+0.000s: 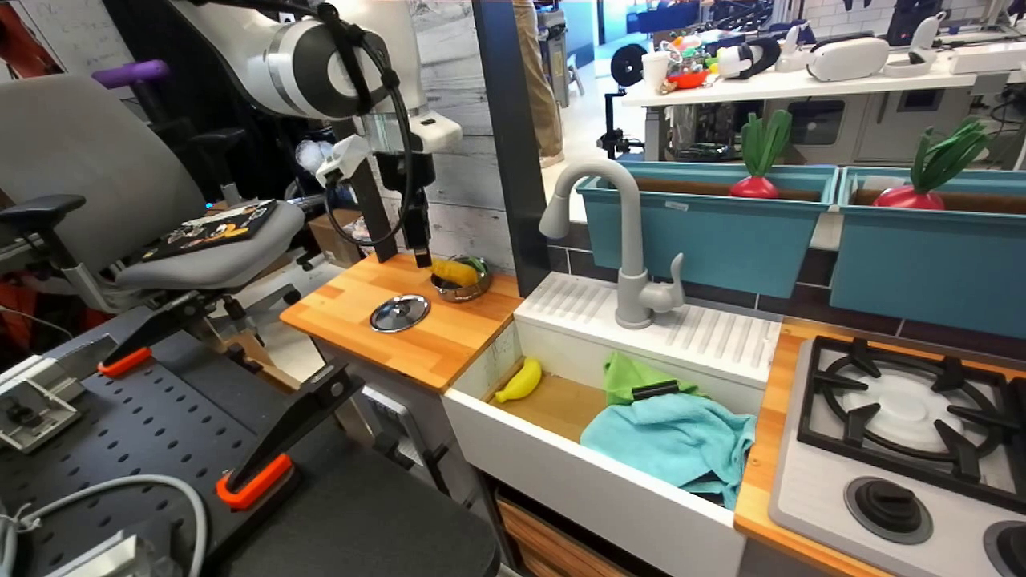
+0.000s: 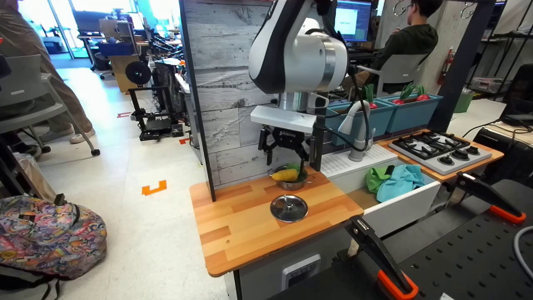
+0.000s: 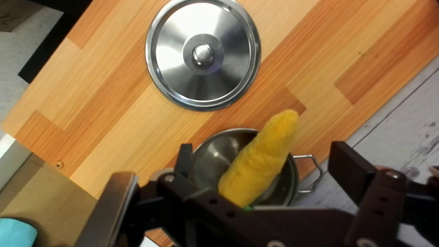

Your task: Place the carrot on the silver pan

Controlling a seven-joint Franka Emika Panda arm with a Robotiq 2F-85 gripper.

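The carrot, yellow-orange and plush with a green top, lies in the silver pan in both exterior views (image 1: pixel 454 272) (image 2: pixel 284 175) and in the wrist view (image 3: pixel 259 159). It is tilted, with its tip sticking out over the rim. The silver pan (image 1: pixel 462 294) (image 2: pixel 291 186) (image 3: pixel 214 156) stands on the wooden counter by the wall. My gripper (image 1: pixel 422 260) (image 2: pixel 285 166) is open just above the pan. In the wrist view its fingers (image 3: pixel 263 151) are wide apart on either side of the carrot, not gripping it. The carrot's green end is mostly hidden behind the gripper there.
A round silver lid (image 1: pixel 400 312) (image 2: pixel 289 208) (image 3: pixel 203 68) lies on the counter (image 2: pixel 241 225) in front of the pan. A whitewashed wood wall (image 2: pixel 233 137) rises behind it. The white sink (image 1: pixel 593 493) beside the counter holds a banana (image 1: pixel 521 381) and cloths (image 1: pixel 673 437), below a grey faucet (image 1: pixel 631 232).
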